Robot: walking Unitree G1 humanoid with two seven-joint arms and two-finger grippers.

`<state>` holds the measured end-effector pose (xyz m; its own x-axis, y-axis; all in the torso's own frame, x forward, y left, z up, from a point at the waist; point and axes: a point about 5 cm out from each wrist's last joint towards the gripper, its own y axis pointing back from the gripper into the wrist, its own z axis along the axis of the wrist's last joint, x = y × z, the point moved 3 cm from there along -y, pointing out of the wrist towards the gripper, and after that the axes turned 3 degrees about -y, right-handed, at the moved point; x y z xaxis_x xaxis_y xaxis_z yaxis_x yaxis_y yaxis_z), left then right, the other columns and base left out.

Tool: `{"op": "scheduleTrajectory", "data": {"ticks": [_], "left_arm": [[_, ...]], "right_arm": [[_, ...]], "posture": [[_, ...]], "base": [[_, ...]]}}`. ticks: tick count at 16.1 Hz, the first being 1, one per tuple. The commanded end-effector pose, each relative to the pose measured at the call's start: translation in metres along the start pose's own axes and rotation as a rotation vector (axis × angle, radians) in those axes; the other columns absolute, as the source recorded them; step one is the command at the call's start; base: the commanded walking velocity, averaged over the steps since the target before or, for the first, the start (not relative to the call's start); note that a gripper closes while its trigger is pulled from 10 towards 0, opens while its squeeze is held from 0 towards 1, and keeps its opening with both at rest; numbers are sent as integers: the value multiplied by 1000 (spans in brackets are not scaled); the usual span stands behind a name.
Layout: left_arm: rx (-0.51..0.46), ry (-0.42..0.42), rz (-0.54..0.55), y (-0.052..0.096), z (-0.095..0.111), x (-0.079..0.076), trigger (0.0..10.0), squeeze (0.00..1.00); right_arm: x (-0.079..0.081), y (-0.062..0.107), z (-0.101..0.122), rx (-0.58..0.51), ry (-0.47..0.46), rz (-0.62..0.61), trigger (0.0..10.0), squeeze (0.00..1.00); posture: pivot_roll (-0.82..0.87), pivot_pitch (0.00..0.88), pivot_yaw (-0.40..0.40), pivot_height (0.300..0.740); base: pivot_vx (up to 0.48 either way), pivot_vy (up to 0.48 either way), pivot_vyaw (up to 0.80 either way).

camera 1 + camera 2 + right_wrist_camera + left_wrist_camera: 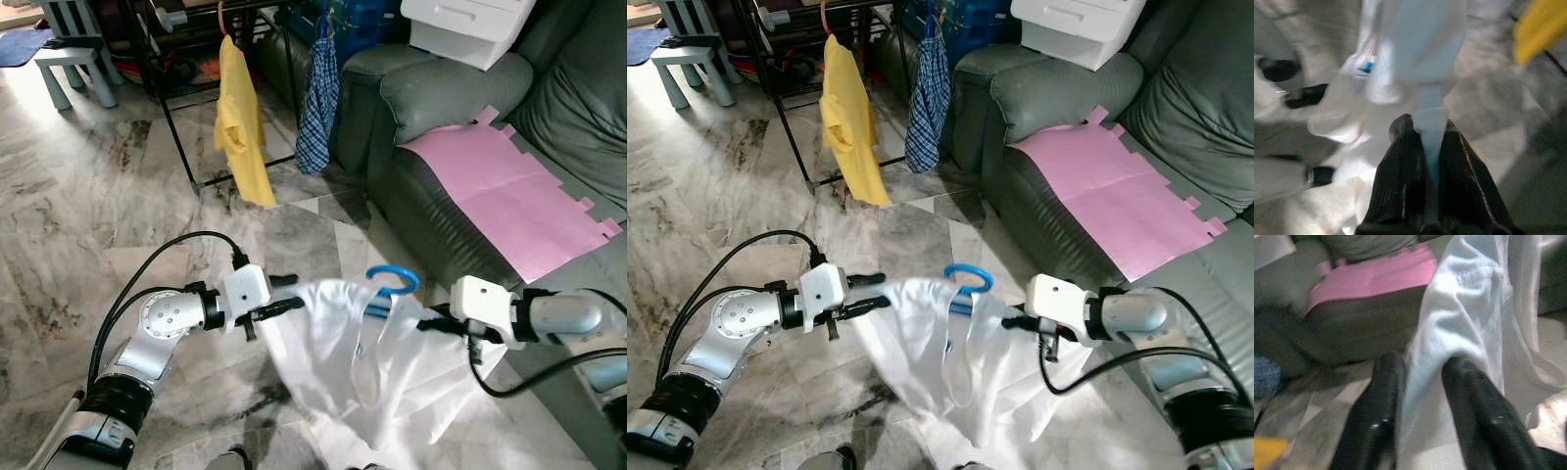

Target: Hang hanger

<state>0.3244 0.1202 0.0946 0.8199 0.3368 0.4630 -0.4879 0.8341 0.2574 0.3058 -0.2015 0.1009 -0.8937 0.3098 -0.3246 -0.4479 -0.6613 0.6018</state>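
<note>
Two grippers are on one white garment [362,362], and it hangs stretched between them above the marble floor [88,225]. Left gripper [290,294] is open around the garment's edge, cloth running between its two black fingers [1383,406] in the left wrist view, so it is not clamped on fabric. Right gripper [431,321] comes in from the sofa side and its fingers [1400,191] are squeezed tight on a fold of the same white cloth, a strip of it wedged between them. Sticking up out of the garment's neck is the blue hanger [393,280], its hook just beside the right gripper and a little above it, well apart from the left one. The green sofa [441,108] stands as our landmark: a pink sheet [509,191] lies flat on its seat, and a white drawer unit [470,29] sits on its armrest. Off the sofa's end stands a black rack [176,88], with a yellow shirt [240,122] and a blue checked garment [317,98] hanging from it, the checked one nearer the sofa
</note>
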Motion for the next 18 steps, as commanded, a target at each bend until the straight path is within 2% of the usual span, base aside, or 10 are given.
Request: {"op": "scheduleTrajectory", "data": {"ticks": [1, 2, 4, 6, 8, 10, 11, 13, 16, 18], "left_arm": [[8, 16, 3, 0, -2, -1, 10000, 1000], [2, 17, -3, 1, -2, -2, 10000, 1000], [10, 49, -18, 5, -7, -12, 10000, 1000], [7, 92, 46, 7, -10, -10, 10000, 1000], [-39, 222, 267, 9, -10, 1, 10000, 1000], [-52, 293, 389, 10, -12, 4, 10000, 1000], [-36, 318, 521, 11, -14, 8, 10000, 1000], [-31, 345, 651, 15, -15, 13, 10000, 1000], [-57, 474, 845, 24, -13, 22, 10000, 1000], [-55, 491, 873, 25, -13, 20, 10000, 1000]], "right_arm": [[-1, -3, 1, -12, -10, -49, 0, 0], [1, -5, 1, -13, -9, -52, 0, 0], [3, -19, 1, -26, -59, -152, 0, 0], [3, -28, 4, -35, -107, -250, 0, 0], [4, -35, 9, -82, -234, -392, 0, 0], [3, -36, 11, -115, -315, -468, 0, 0], [2, -36, 12, -136, -369, -521, 0, 0], [3, -35, 13, -155, -439, -586, 0, 0], [6, -35, 10, -129, -536, -671, 0, 0], [7, -39, 10, -125, -560, -692, 0, 0]], "posture": [[-85, 149, -11, 740], [-85, 150, -9, 740], [-85, 152, 0, 740], [-100, 168, 15, 740], [-107, 177, 34, 740], [-111, 178, 37, 740], [-112, 180, 38, 740], [-101, 174, 34, 740], [-92, 152, 30, 740], [-90, 143, 25, 740]], "base": [[0, 0, 0], [0, 0, 0], [0, 0, 0], [0, 0, 0], [0, 0, 0], [0, 0, 0], [0, 0, 0], [0, 0, 0], [0, 0, 0], [0, 0, 0]]}}
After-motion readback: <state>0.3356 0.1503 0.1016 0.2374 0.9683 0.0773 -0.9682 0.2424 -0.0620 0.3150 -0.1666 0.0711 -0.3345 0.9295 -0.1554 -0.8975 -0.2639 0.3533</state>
